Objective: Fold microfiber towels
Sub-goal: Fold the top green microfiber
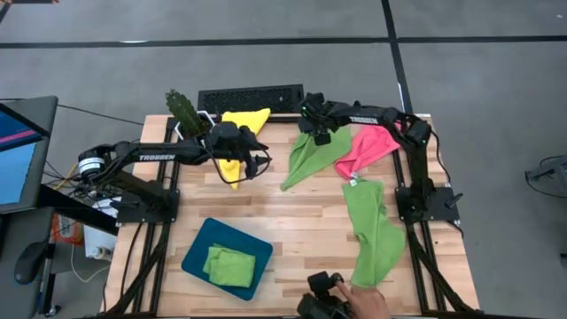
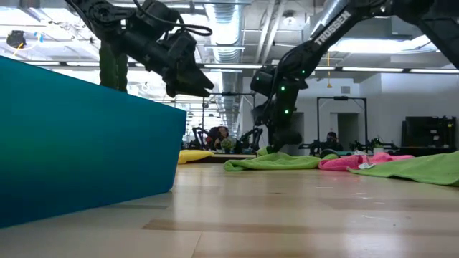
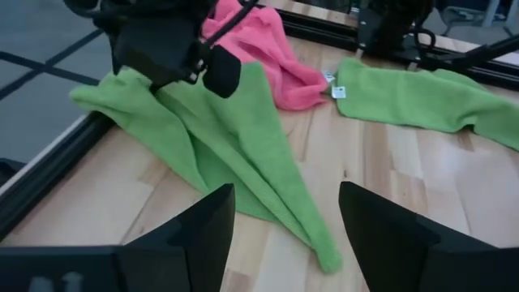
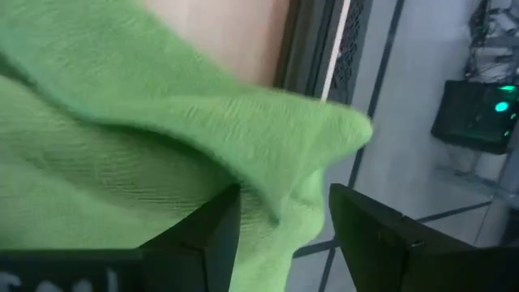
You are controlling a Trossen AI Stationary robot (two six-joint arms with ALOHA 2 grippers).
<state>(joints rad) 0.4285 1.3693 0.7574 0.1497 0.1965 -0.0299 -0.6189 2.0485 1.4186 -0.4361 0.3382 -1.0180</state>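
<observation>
- Hovering at about eleven o'clock on the wooden tabletop (image 1: pixel 301 221), the left gripper (image 1: pixel 251 152) is hanging above the crumpled yellow microfiber towel (image 1: pixel 241 124) with its jaws standing wide and nothing between them.
- At about one o'clock, the right gripper (image 1: pixel 316 133) is sitting low over the far corner of the crumpled lime green microfiber towel (image 3: pixel 235 154); its jaws are spread wide, with a raised fold of the cloth lying between them but not pinched.
- The bunched pink microfiber towel (image 1: pixel 368 146) is lying just beside that green one, at about two o'clock, and a second long lime green towel (image 1: pixel 372 235) is stretching down the three-to-four o'clock edge.
- One folded lime green towel (image 1: pixel 230 266) is already resting in the dark teal rounded-corner tray (image 1: pixel 199 248) at about seven o'clock.
- A person's hand (image 1: pixel 368 303) is showing at the six o'clock edge.
- Likely risk: closing on a doubled ridge may be gathering two layers, so the towel would lift bunched rather than flat.
- Another risk: the green corner is lying close to the tabletop's far edge and could be slipping off it when dragged, or pulling the touching pink towel along.
</observation>
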